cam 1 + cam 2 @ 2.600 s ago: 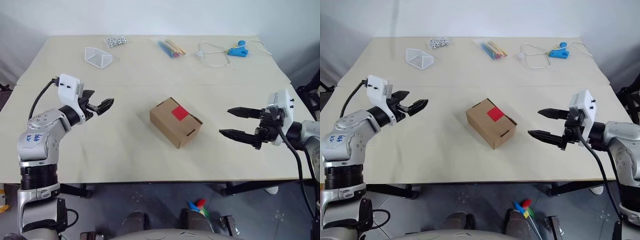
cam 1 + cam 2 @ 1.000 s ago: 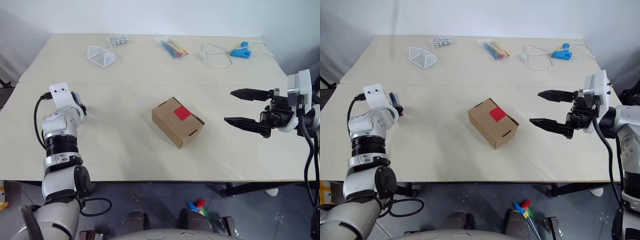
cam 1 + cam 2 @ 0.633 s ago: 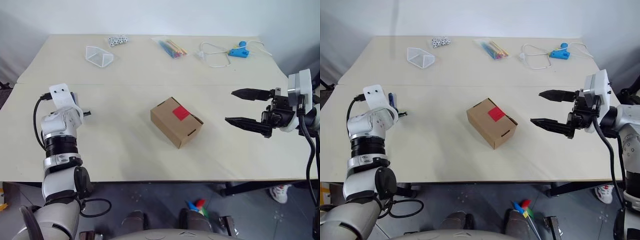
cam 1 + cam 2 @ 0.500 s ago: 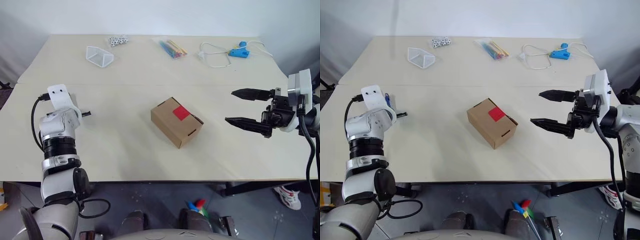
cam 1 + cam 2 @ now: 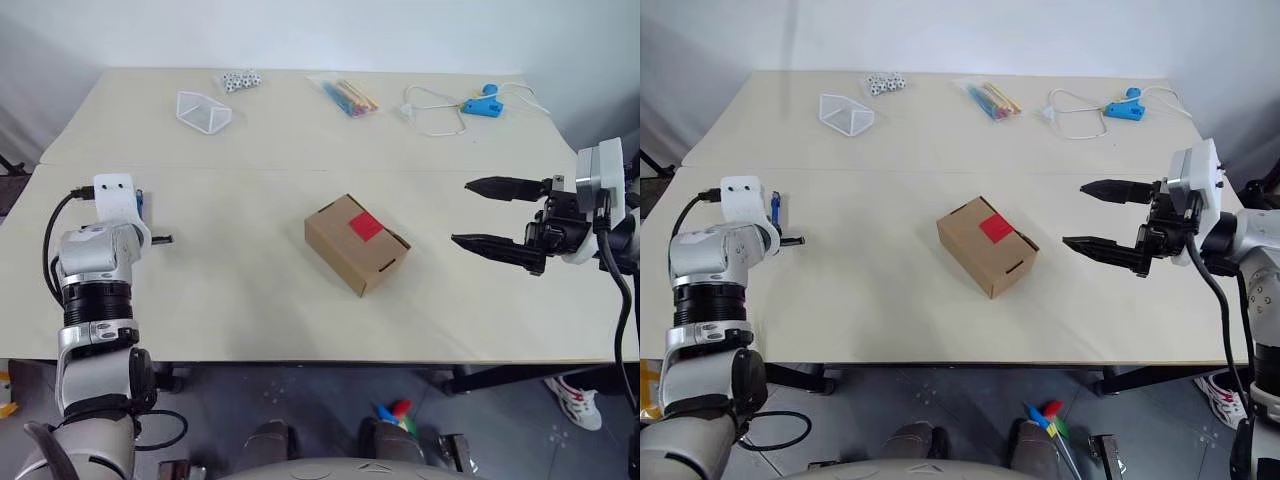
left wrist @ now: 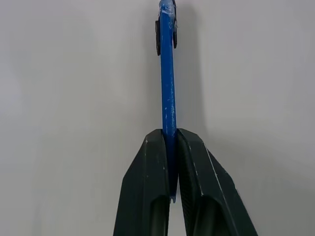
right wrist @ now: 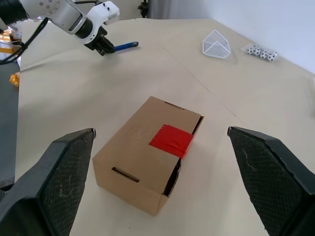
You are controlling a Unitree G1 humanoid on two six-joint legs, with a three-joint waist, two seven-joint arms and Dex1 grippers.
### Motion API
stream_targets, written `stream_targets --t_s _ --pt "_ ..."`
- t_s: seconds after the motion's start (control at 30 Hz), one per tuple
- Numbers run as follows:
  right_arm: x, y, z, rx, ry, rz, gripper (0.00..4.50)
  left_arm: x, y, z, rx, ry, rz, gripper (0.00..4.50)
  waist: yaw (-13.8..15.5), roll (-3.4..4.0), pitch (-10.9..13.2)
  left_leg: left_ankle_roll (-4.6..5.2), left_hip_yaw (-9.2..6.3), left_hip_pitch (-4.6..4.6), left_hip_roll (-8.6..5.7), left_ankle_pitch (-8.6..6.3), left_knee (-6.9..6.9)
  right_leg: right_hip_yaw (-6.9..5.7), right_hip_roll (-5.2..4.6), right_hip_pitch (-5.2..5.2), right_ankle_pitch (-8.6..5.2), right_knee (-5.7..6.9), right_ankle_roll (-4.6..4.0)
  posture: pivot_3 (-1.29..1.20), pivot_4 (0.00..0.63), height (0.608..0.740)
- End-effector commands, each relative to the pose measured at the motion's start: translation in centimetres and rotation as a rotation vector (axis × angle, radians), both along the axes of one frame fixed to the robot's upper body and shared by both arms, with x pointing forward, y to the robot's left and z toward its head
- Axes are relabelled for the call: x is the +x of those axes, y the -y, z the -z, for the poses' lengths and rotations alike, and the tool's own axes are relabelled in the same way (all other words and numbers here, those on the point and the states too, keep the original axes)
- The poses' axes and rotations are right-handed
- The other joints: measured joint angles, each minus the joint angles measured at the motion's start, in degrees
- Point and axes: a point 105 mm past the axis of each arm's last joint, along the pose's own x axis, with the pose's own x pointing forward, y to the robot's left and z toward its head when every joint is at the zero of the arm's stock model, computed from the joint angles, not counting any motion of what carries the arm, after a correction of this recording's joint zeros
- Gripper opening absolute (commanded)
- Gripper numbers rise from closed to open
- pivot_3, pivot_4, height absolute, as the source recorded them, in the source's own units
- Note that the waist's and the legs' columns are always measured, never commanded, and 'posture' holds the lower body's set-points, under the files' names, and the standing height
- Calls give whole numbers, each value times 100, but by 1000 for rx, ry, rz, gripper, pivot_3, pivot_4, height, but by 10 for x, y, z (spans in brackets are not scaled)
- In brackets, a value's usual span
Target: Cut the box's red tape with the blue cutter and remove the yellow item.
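Left pincer (image 6: 170,147) pinched on the blue cutter (image 6: 167,73), well left of the box (image 5: 357,243).

box (image 5: 357,243): mid worktop (image 5: 250,300)
left pincer (image 7: 105,49): far left of box, pinching cutter (image 6: 168,88)
right pincer (image 5: 478,213): right of box

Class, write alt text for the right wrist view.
A closed brown box with red tape lies on a beige table, between the right gripper's open fingers. Beyond, the left gripper holds the blue cutter.
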Motion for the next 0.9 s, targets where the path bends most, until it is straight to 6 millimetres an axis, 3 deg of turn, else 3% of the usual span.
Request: stream_targets --t_s 0.03,0.2,0.37,0.63,0.9 --pt "0 -1 -7 -4 38 -3 4500 -2 3 1 59 -29 22 1115 0 0 0 0 0 0 0 0 1 0 0 0 0 1 0 0 150 740" --pt "1 -1 -8 -7 38 0 4500 -5 3 -2 121 -66 22 2492 8 0 0 0 0 0 0 0 5 0 -1 1 0 4 0 0 150 740" --pt "1 0 -8 -12 36 6 4500 -10 -2 -2 90 -55 -6 2492 -2 0 0 0 -1 -1 0 0 6 0 -1 1 0 6 0 0 150 740" --pt "1 -1 -8 -18 26 6 4500 -17 -10 12 -129 -2 -42 2492 -13 0 0 0 -4 1 2 0 7 1 -1 0 0 8 0 0 150 740" --pt "3 -3 -9 -26 20 0 4500 -15 -22 31 -81 -35 16 2492 -14 6 -4 -1 -1 9 3 1 20 10 -2 2 -1 26 -1 0 150 740"
